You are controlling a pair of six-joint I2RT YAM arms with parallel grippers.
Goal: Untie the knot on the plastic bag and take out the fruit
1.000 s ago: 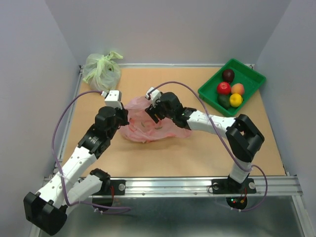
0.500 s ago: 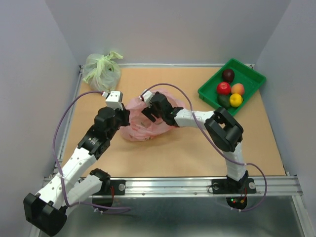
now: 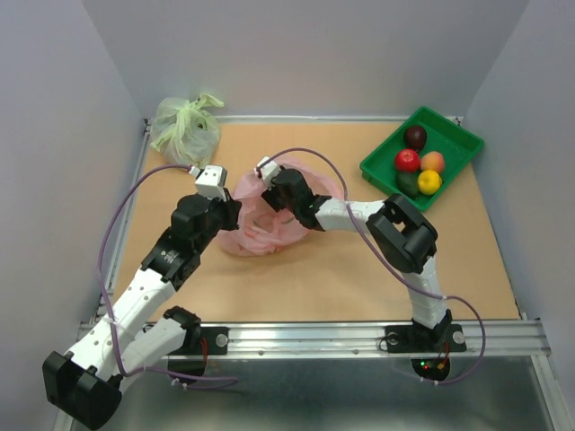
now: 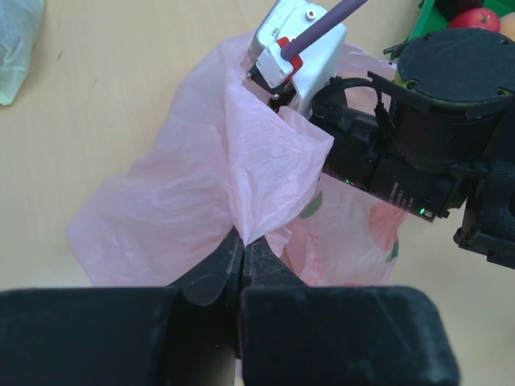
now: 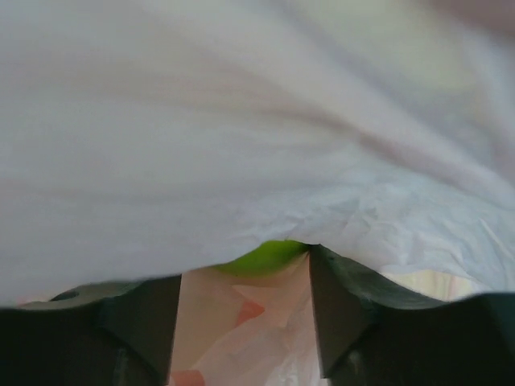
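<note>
- Your left gripper [image 4: 243, 245] is pinched tight on a fold of the plastic bag [image 4: 161, 209] — it lies on the worktop [image 3: 359, 269], centre-left.
- Your right gripper [image 5: 241, 272] stands parted under pink film — perhaps a green fruit [image 5: 264, 254] between.

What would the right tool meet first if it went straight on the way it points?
Probably the green fruit showing just ahead of the right tool, under the plastic bag and its draped film; depth is unclear.

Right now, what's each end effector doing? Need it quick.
Left end effector: closed on a fold of the plastic bag.
Right end effector: open, under the bag's plastic, a green fruit just past its tips.
</note>
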